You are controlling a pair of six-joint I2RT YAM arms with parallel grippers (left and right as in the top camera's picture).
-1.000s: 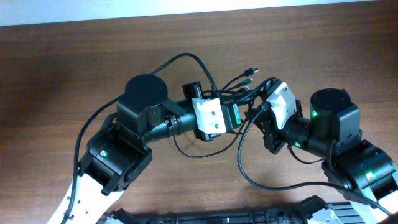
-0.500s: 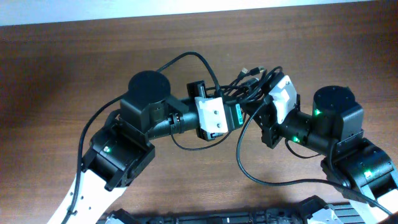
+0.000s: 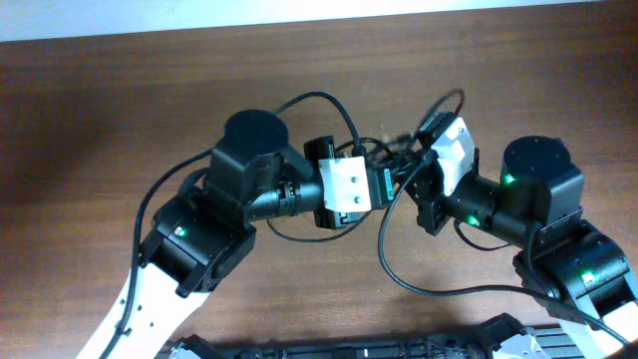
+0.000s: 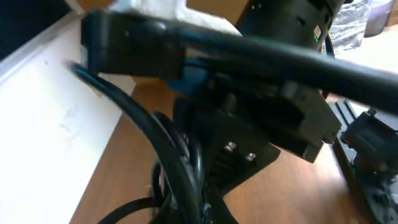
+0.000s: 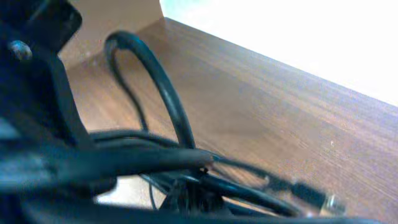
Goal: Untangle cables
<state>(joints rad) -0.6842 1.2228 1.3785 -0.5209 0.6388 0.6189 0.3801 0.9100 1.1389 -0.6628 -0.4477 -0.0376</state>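
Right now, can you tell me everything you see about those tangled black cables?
The cables are thin, black and rubbery-looking. They are bunched in a small tangle between the two arms, over the brown wooden table. The left claw and right claw are both shut and seem to pinch the bunch from either side. One strand arches up in a loop, and a small plug sticks out at one end. I cannot tell how many cables there are.
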